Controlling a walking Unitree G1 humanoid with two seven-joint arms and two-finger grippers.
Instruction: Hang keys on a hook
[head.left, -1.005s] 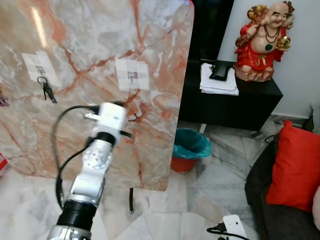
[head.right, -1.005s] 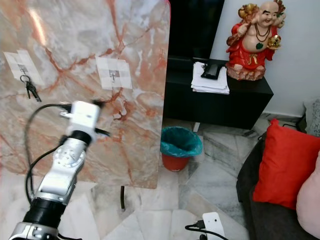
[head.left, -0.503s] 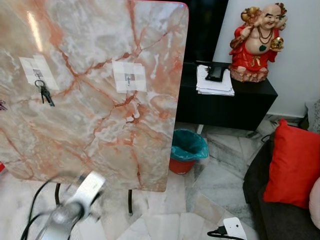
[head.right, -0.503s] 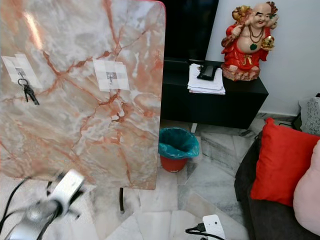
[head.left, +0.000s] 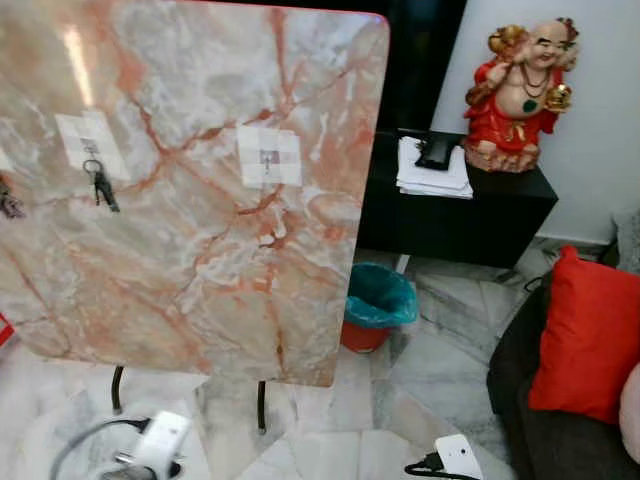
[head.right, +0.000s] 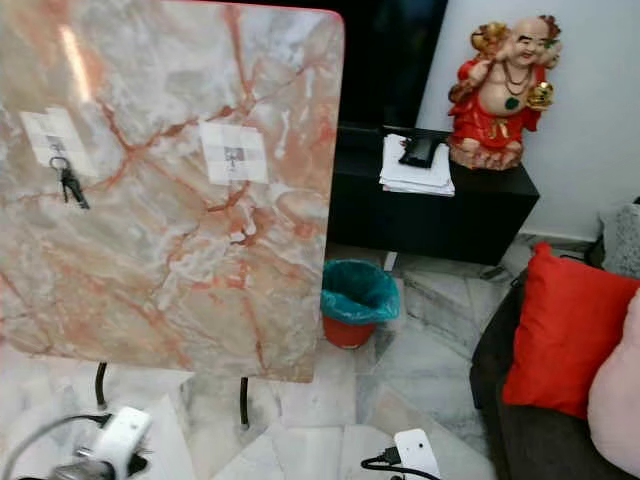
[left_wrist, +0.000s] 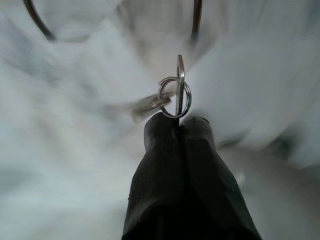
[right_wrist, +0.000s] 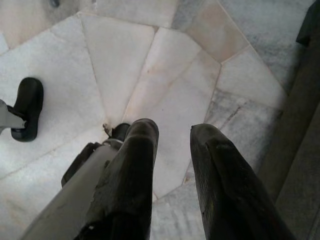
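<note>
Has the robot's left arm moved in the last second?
Yes. The left gripper dropped from beside the empty hook to below the marble board's bottom edge.

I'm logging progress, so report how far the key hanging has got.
Done: two sets of keys hang on the marble board's left and middle hooks. In hand: the left gripper, down low, pinches a key ring. Left: hanging it on the bare right hook.

1. The left arm (head.left: 150, 455) dropped from in front of the marble board (head.left: 200, 190), where its wrist had been level with the right hook, to the bottom edge of the head views.
2. It was still moving after a blurred descent.
3. The camera shifted slightly.
</note>
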